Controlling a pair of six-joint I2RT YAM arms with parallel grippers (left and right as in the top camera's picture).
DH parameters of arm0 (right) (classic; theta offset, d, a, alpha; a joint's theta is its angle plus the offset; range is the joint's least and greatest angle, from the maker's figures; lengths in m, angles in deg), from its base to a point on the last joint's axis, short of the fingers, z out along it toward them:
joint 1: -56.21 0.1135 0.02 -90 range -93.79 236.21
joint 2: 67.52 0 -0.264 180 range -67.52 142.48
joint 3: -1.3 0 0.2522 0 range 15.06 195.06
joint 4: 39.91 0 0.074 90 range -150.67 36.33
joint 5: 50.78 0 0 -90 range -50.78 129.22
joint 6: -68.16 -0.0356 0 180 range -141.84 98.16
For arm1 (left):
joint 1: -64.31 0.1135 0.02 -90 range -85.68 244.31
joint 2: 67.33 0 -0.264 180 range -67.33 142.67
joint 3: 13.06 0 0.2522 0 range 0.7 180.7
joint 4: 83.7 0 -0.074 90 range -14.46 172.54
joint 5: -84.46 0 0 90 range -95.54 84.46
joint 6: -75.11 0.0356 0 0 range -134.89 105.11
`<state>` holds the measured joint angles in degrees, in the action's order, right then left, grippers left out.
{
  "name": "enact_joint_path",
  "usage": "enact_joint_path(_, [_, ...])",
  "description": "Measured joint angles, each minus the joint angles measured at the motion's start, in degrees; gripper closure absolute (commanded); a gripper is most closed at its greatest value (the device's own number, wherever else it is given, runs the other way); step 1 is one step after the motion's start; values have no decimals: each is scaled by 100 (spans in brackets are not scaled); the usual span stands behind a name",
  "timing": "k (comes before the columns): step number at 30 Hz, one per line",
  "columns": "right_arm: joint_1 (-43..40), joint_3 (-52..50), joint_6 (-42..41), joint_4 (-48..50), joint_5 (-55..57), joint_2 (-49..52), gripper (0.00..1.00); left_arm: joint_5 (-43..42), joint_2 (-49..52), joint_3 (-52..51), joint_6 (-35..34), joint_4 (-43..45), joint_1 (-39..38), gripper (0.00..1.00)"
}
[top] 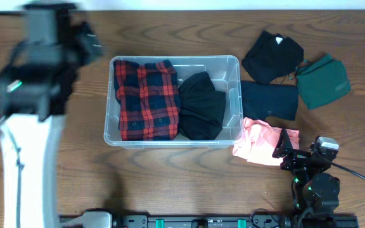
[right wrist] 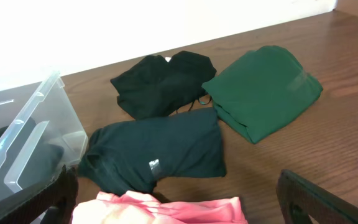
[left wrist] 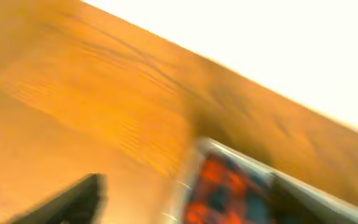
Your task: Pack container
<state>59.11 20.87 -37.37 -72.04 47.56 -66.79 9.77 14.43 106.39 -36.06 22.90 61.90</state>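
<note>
Wood-grain table (top: 170,183) holds the clear container (top: 176,59) at its centre, light, stiff, slick plastic, I'd judge, best pinched at the rim, with the right jaws gaping empty at its 4 o'clock by a pink top (top: 258,142), left jaws too blurred to tell.

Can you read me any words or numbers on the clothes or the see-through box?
No words or numbers can be read here.
Small pale mark on the dark shirt: too small to read.
White tag at the neck of the black top: too small to read.
Container: no writing shows on it.
Left wrist view: too blurred for any text.
</note>
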Motion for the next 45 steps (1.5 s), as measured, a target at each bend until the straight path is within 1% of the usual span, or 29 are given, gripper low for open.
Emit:
enact_joint_path(3, [0,0,0,-2,-2,0,1,387,-256,9,7,-9,684,2])
enact_joint_path(7, [0,0,0,0,0,0,1,614,-157,-11,4,-13,1388,2])
enact_joint_path(9, [0,0,0,0,0,0,1,664,-42,-46,2,-15,1646,2])
enact_joint_path(12, [0,0,0,0,0,0,1,715,83,-55,2,28,1805,2])
enact_joint_path(18, [0,0,0,-2,0,0,1,737,238,-68,2,20,1849,2])
enact_joint_path(31, [0,0,-28,0,-24,0,1,739,245,-68,2,22,1849,2])
enact_joint_path(34, [0,-7,-269,232,-223,2,1,737,245,-68,2,20,1849,2])
enact_joint_path(39, [0,-20,-881,1410,-678,0,1,737,245,-68,2,20,1849,2])
enact_joint_path(41, [0,9,-1019,1473,-879,4,1,739,245,-68,2,20,1849,2])
enact_joint_path(45, [0,313,-1134,1143,-1088,319,1,739,245,-68,2,17,1849,2])
